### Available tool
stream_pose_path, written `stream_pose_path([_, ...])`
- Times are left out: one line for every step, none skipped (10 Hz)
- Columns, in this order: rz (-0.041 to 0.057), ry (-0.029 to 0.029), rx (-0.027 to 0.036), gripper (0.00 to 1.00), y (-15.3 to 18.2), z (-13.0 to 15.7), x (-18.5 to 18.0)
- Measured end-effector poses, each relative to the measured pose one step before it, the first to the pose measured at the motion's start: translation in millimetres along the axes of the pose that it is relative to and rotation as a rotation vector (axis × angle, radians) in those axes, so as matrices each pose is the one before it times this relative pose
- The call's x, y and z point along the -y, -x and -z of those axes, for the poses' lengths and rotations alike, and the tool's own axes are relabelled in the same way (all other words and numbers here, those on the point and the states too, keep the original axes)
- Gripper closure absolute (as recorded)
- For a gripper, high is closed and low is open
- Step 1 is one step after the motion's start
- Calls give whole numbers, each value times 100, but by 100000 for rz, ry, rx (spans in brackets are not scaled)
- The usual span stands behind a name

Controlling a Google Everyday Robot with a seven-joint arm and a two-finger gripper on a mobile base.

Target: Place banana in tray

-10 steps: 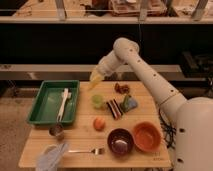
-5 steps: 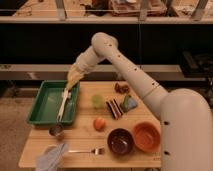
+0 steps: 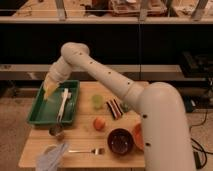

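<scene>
While the white, jointed robot arm [image 3: 107, 75] reaches from the large rounded body at the right of the frame up and across to the left, its gripper [image 3: 52, 82] hangs at the left of centre, over the upper left part of the large, shallow, rectangular green plastic tray [image 3: 42, 116]. The small, pale yellow, tapered banana [image 3: 49, 90] is at the gripper's tip, pointing down and slightly left, above the tray floor rather than lying on it; the claw is opening around the fruit's upper end, though its fingers are hard to make out.

Inside the tray a white, long-handled utensil [image 3: 62, 102] lies roughly lengthwise, right of the banana. The tray sits on the left half of the light wooden table [image 3: 82, 145]. Just below the tray's lower right corner stands a small metallic cup [image 3: 56, 131]. To the right of the tray is a small translucent green cup [image 3: 97, 102], with a dark striped packet [image 3: 115, 108] beside it. A round orange fruit [image 3: 99, 123] lies below the green cup. Toward the lower right are a dark maroon bowl [image 3: 120, 141] and, partly hidden behind the robot's body, a round orange bowl [image 3: 136, 136]. At the lower left, a crumpled pale blue cloth [image 3: 51, 158] lies beside a metal fork [image 3: 89, 150].
</scene>
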Motion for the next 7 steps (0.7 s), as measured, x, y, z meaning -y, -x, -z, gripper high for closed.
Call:
stream_pose_path([863, 691, -250, 42, 834, -2238, -199])
stream_pose_path([590, 241, -291, 33, 602, -1417, -71])
stream_pose_path([290, 6, -458, 23, 699, -1206, -20])
stream_pose_path([-393, 78, -171, 20, -23, -391, -20])
stream_pose_path([-171, -291, -64, 20, -113, 190, 78])
stream_pose_path([-132, 10, -75, 20, -121, 16, -19])
stream_pose_path([116, 91, 52, 20, 94, -68, -12])
